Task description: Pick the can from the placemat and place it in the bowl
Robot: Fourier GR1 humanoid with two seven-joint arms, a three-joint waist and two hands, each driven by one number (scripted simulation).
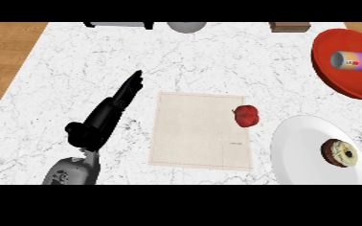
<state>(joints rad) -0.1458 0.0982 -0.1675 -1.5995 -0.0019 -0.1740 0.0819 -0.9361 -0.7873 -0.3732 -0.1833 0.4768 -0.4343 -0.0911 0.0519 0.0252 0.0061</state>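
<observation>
The can (pixel 347 59) lies on its side inside the red bowl (pixel 326 69) at the right edge of the head view. The beige placemat (pixel 201 131) lies flat at the counter's middle, and a red apple-like object (pixel 246 116) rests on its right edge. My left hand (pixel 112 106) stands to the left of the placemat with its fingers straight, pointing up and away, and holds nothing. My right hand does not show.
A white plate (pixel 300 151) with a doughnut (pixel 339 152) sits at the lower right. At the counter's back edge stand a dark-legged appliance (pixel 118 24), a grey round object (pixel 186 27) and a brown box (pixel 290 27). Wooden floor shows at the far left.
</observation>
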